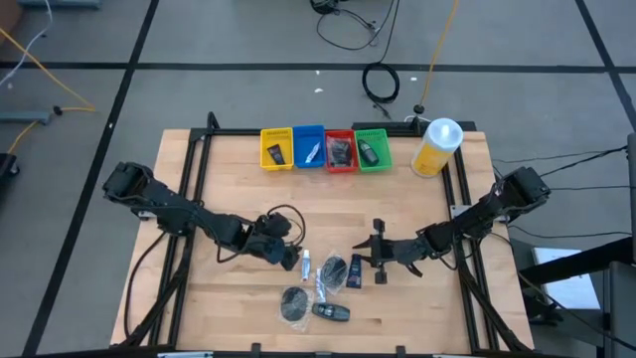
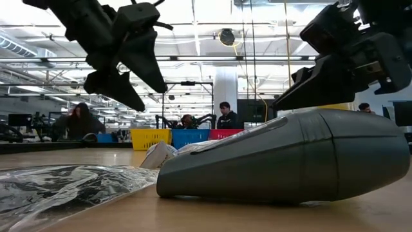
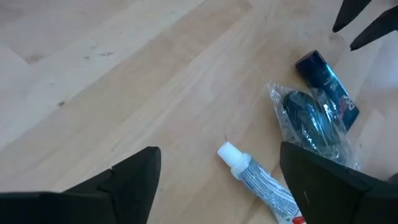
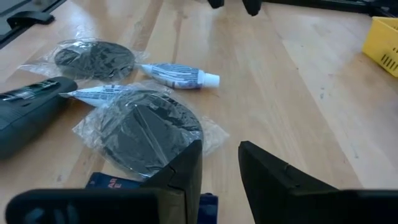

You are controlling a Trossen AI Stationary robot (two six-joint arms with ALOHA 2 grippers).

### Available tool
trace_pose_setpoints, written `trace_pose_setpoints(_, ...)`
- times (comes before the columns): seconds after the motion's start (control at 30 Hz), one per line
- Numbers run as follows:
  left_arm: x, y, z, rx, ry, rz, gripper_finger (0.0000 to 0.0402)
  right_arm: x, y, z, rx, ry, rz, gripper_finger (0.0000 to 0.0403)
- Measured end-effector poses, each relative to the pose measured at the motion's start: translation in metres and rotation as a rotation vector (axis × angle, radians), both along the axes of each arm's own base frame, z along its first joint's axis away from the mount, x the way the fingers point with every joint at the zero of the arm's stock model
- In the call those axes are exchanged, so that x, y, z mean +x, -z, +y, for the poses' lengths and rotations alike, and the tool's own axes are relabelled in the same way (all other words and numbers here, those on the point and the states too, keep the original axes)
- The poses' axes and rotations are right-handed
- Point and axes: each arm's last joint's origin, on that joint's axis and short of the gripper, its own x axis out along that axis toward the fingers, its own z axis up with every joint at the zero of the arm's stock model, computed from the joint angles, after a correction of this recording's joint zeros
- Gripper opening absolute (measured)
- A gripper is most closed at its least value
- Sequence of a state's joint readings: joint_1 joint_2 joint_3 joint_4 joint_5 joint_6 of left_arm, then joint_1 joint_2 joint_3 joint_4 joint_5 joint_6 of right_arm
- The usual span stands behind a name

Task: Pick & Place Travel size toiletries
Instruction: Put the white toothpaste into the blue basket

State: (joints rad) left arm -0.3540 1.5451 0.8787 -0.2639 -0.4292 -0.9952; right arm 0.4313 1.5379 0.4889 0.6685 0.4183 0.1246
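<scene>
Several toiletries lie flat on the wooden table's near middle. They are a white tube (image 1: 305, 267), a second white tube, a wrapped dark disc (image 1: 335, 268), a blue mini bottle (image 1: 355, 273), a second wrapped disc (image 1: 293, 301) and a dark oblong item (image 1: 331, 311). My left gripper (image 1: 290, 257) is open above one tube's cap end (image 3: 229, 153), clear of the table in the low view (image 2: 129, 74). My right gripper (image 1: 366, 255) is mostly shut and empty. Its fingers stand just right of the wrapped disc (image 4: 146, 127) and over the blue bottle (image 4: 112, 183).
Four small trays stand in a row at the far edge: yellow (image 1: 276, 149), blue (image 1: 309, 147), red (image 1: 340, 151) and green (image 1: 373, 149). Each holds an item. A big yellow white-capped bottle (image 1: 437, 146) stands to their right. People show in the room beyond the table.
</scene>
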Motion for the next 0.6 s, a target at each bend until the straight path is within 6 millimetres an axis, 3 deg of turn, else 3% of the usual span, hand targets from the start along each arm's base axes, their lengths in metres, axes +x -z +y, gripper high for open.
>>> trace_pose_setpoints(0.3, 0.009, 0.018, -0.02, -0.001, -0.025, -0.061, 0.0312, 0.0, 0.0, 0.0, -0.013, -0.002, 0.005, 0.0096)
trace_pose_setpoints(0.6, 0.011, 0.041, -0.044, 0.03, 0.131, -0.023, 0.0266, 0.0, 0.001, 0.0, -0.01, 0.0, 0.006, 0.0096)
